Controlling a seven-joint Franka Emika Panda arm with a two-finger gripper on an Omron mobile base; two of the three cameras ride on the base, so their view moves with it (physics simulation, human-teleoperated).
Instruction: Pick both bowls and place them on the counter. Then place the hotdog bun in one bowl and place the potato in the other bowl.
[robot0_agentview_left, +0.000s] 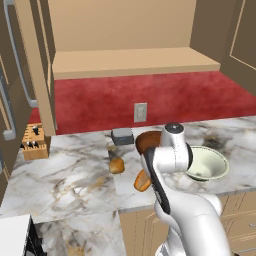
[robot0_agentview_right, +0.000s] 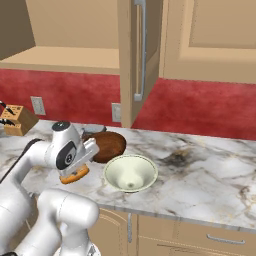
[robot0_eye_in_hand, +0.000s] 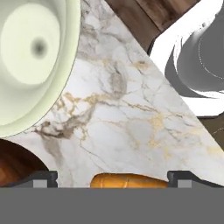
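Both bowls stand on the marble counter (robot0_agentview_left: 75, 175). The dark brown bowl (robot0_agentview_left: 146, 141) (robot0_agentview_right: 111, 144) is at the back, and the white bowl (robot0_agentview_left: 206, 163) (robot0_agentview_right: 131, 173) is closer to the front edge. The orange-tan hotdog bun (robot0_agentview_left: 141, 182) (robot0_agentview_right: 75, 174) lies on the counter, partly hidden by my arm. The small golden-brown potato (robot0_agentview_left: 117, 165) rests to its left. In the hand view my gripper (robot0_eye_in_hand: 113, 179) is open just above the bun (robot0_eye_in_hand: 129, 180), one fingertip on each side, with the white bowl (robot0_eye_in_hand: 30, 57) and the brown bowl (robot0_eye_in_hand: 15, 166) beside it. Both bowls are empty.
A knife block (robot0_agentview_left: 35, 142) (robot0_agentview_right: 12, 120) stands at the counter's back left. A small grey box (robot0_agentview_left: 122, 135) sits behind the potato, below a wall outlet (robot0_agentview_left: 140, 112). A tan shelf (robot0_agentview_left: 135, 62) hangs above the red backsplash. An open cabinet door (robot0_agentview_right: 140, 55) projects over the counter.
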